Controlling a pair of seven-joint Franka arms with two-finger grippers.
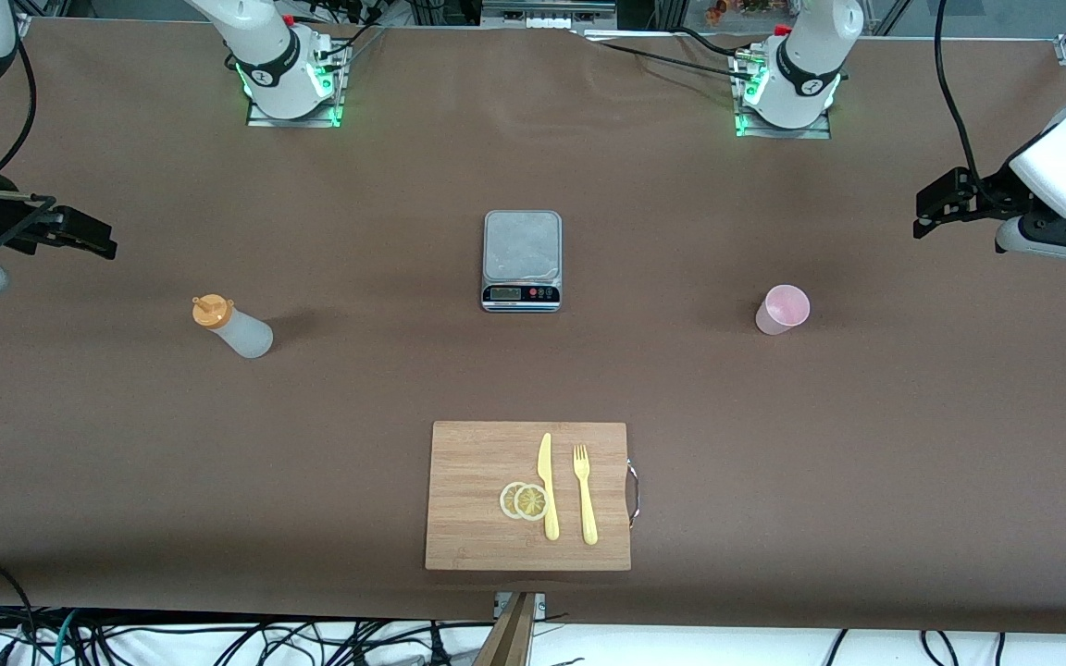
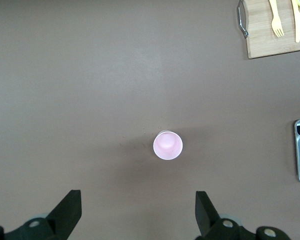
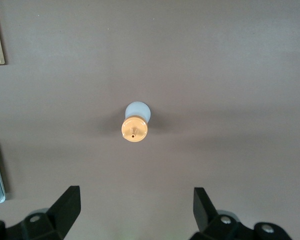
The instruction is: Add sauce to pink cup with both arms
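Observation:
The sauce bottle [image 1: 232,326], whitish with an orange cap, stands upright on the brown table toward the right arm's end. It also shows from above in the right wrist view [image 3: 135,122]. My right gripper [image 1: 105,242] hovers open and empty over the table beside the bottle, well clear of it; its own view shows the wide gap [image 3: 136,207]. The pink cup [image 1: 783,309] stands upright toward the left arm's end, and shows in the left wrist view [image 2: 167,145]. My left gripper [image 1: 922,217] hovers open and empty over the table beside the cup [image 2: 138,210].
A grey kitchen scale [image 1: 522,259] sits mid-table between bottle and cup. A wooden cutting board [image 1: 468,462] lies nearer to the front camera, with a yellow knife [image 1: 547,486], a yellow fork [image 1: 584,495] and two lemon slices [image 1: 524,500] on it.

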